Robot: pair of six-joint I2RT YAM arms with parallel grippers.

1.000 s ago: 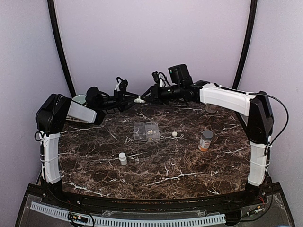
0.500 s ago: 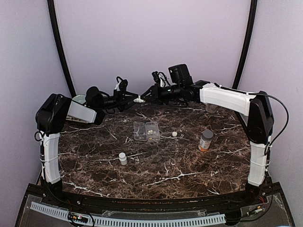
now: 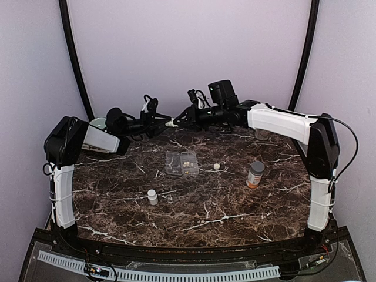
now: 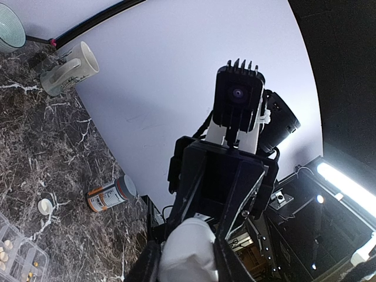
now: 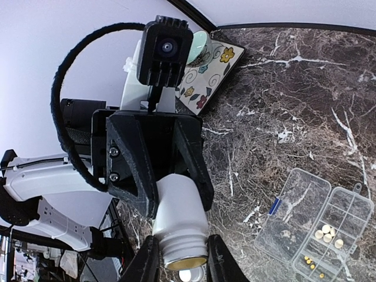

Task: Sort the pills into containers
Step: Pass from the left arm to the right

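White arm links (image 3: 279,122); black joints (image 3: 322,144); looping black cables (image 3: 351,136).

The white bottle (image 5: 176,205) has its base hidden inside the left jaws; whether the right jaws pinch its neck is unclear. Below-left of the left jaws, the view's corner crops the pill box (image 4: 23,261).
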